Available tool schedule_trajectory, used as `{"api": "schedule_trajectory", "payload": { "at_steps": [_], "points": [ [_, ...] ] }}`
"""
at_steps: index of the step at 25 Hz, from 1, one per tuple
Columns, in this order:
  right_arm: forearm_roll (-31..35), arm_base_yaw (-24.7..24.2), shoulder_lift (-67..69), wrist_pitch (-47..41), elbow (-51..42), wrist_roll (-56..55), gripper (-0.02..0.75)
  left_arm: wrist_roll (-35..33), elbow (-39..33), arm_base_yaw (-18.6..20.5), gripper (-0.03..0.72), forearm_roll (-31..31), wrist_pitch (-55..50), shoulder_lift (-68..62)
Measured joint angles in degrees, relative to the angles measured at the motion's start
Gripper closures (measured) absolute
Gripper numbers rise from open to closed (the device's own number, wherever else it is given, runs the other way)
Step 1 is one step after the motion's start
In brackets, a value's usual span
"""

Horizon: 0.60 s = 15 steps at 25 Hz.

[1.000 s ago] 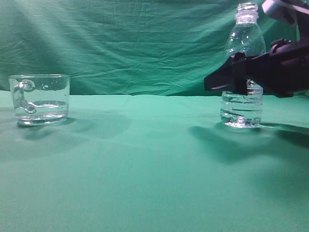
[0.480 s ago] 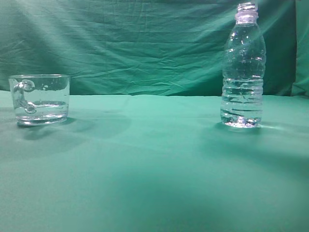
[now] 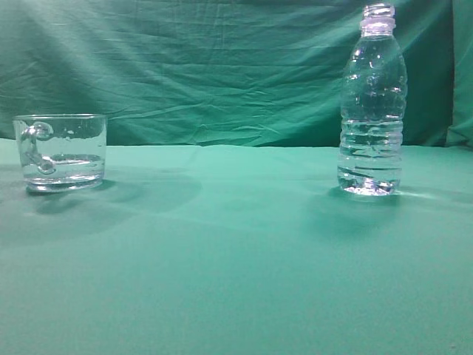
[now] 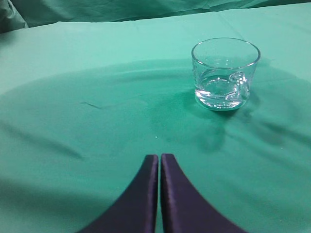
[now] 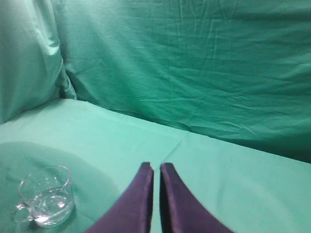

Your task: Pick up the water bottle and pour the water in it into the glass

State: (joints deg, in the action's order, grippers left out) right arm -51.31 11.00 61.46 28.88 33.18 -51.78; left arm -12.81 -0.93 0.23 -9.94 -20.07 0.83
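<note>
The water bottle [image 3: 372, 103] stands upright and uncapped on the green cloth at the right of the exterior view, with water [image 3: 370, 159] in its ribbed lower part. The glass [image 3: 60, 151] stands at the far left with a little water in its base. It also shows in the left wrist view [image 4: 225, 74] and the right wrist view [image 5: 46, 195]. My left gripper [image 4: 159, 156] is shut and empty, short of the glass. My right gripper [image 5: 155, 166] is shut and empty, raised above the cloth. Neither gripper shows in the exterior view.
A green cloth [image 3: 236, 266] covers the table and a wrinkled green backdrop [image 3: 207, 66] hangs behind it. Bottle and glass stand far apart with bare cloth between them.
One second ago my right gripper was round the bottle's middle in the exterior view. It has since let go and withdrawn out of that view. The bottle stands where it was.
</note>
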Motion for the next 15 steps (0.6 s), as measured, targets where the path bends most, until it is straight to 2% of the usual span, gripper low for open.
{"api": "schedule_trajectory", "payload": {
  "at_steps": [3,4,6,9,15],
  "points": [
    [-9.3,0.0,-7.8,-3.6,0.0,-11.8,0.738,0.0,0.0,0.0,0.688,0.0,0.0,0.0],
    [-15.3,0.0,-12.9,-4.1,0.0,-18.2,0.738,0.0,0.0,0.0,0.688,0.0,0.0,0.0],
    [-20.7,0.0,-17.2,-3.2,0.0,-22.7,0.738,0.0,0.0,0.0,0.688,0.0,0.0,0.0],
    [-24.6,0.0,-23.0,0.1,0.0,-25.5,0.738,0.0,0.0,0.0,0.688,0.0,0.0,0.0],
    [-25.8,0.0,-31.3,1.9,0.0,-27.8,0.738,0.0,0.0,0.0,0.688,0.0,0.0,0.0]
  ]
}}
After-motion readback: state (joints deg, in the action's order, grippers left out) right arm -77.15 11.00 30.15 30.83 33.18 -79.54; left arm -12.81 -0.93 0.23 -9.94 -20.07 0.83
